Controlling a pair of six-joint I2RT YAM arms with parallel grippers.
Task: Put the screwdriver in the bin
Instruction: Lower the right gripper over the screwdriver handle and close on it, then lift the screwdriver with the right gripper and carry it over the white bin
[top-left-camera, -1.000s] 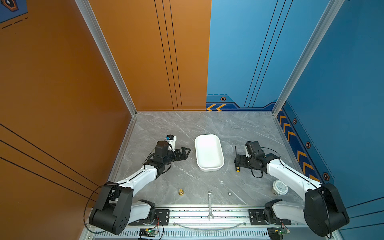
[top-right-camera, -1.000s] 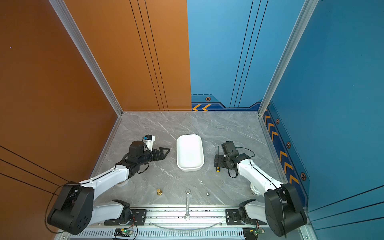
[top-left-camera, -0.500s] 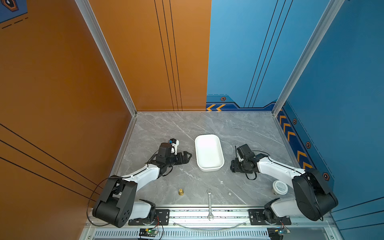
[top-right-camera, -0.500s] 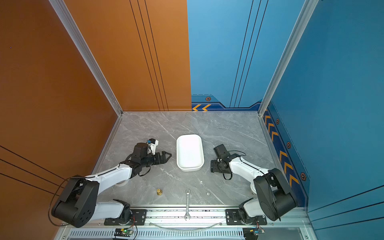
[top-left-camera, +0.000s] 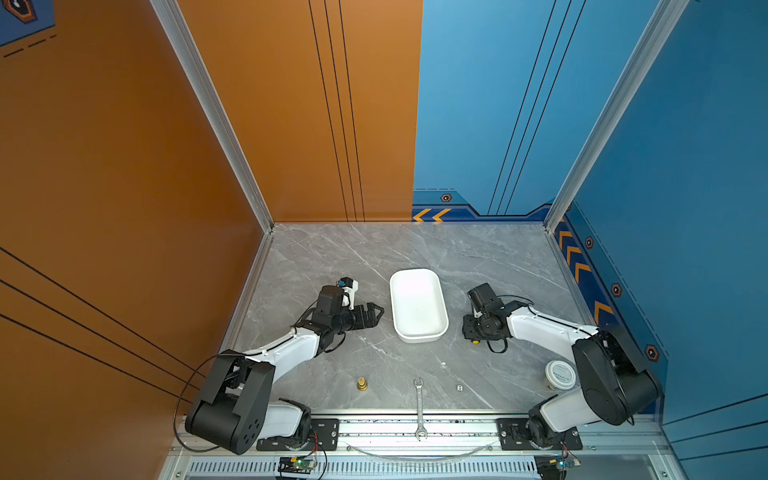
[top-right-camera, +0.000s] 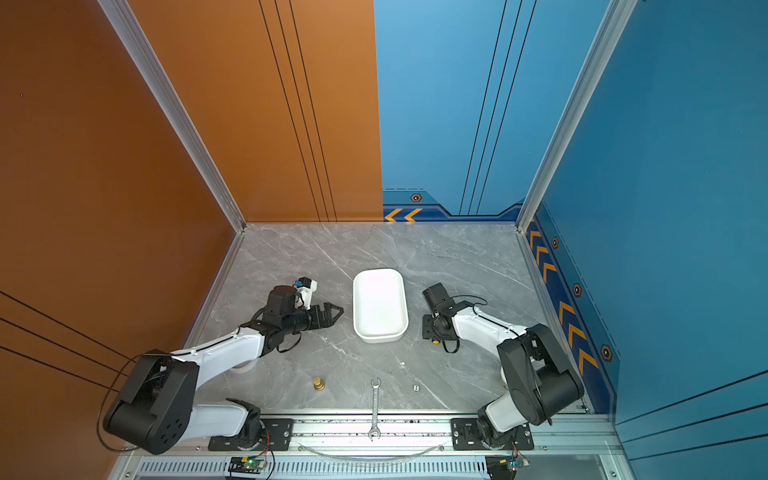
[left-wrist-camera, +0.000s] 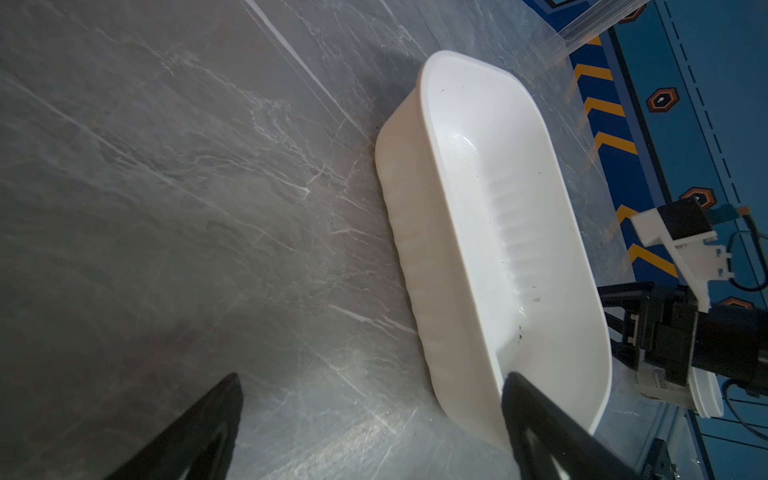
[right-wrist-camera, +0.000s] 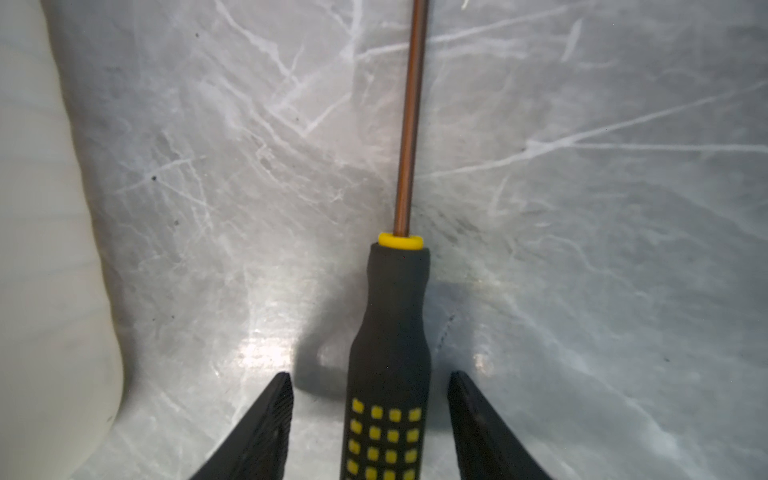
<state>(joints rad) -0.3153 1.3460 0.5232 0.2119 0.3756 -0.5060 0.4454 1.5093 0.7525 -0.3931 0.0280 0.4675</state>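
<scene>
The screwdriver (right-wrist-camera: 390, 332) lies flat on the grey marble table, right of the bin (top-left-camera: 417, 305). Its black handle has yellow dots, and its thin shaft points away from the wrist camera. My right gripper (right-wrist-camera: 370, 376) is down over the handle, open, with one finger on each side and a gap showing on both sides. In both top views the right gripper (top-left-camera: 473, 329) covers the tool, leaving only the yellow end cap (top-right-camera: 435, 341) visible. The white bin (top-right-camera: 379, 305) is empty. My left gripper (top-left-camera: 376, 313) hovers open just left of the bin (left-wrist-camera: 498, 208).
A silver wrench (top-left-camera: 419, 409) lies at the table's front edge. A small brass piece (top-left-camera: 362, 383) and a tiny white cube (top-left-camera: 459, 387) sit beside it. A round white jar (top-left-camera: 560, 374) stands by the right arm's base. Walls enclose three sides of the table.
My right gripper has come down over the screwdriver's handle and its jaws have narrowed around it. The left gripper has drifted slightly toward the bin.
</scene>
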